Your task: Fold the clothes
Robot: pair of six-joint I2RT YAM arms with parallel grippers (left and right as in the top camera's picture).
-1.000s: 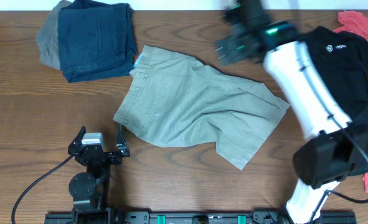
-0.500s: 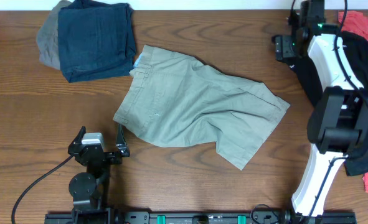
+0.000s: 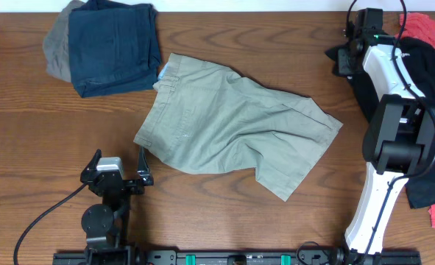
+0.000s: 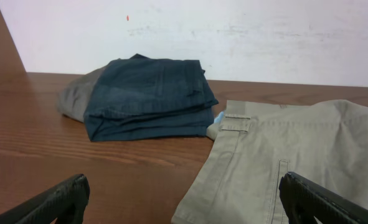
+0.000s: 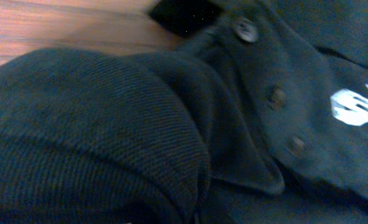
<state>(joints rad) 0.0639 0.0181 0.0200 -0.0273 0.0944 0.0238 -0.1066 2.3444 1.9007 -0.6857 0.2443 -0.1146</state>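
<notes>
Since one second ago the right tool has gone away from the place above the shorts. It stands now at the far right corner of the tabletop, at the edge of a black polo shirt. Between half a second ago and now it moved only a little. How far this tool is open I cannot tell. Its wrist camera is filled by the black shirt, very near, with three dark buttons and a white logo, and no finger shows there. From above, the tool is too small and dark to judge.

The left tool has not moved. It rests at the near left side of the tabletop, opened wide and holding nothing. In its own camera the two black fingers are at the lower corners, well apart.

The shorts lie spread out in the middle of the tabletop, not folded, and no tool touches them. The waistband is toward the left and the legs are toward the right, so the whole piece lies slantwise. Its far left corner is just beside a folded dark navy garment, which lies on top of a grey one. A small light blue label shows at that corner. At the right edge, beside the black shirt, lies a red shirt.
</notes>
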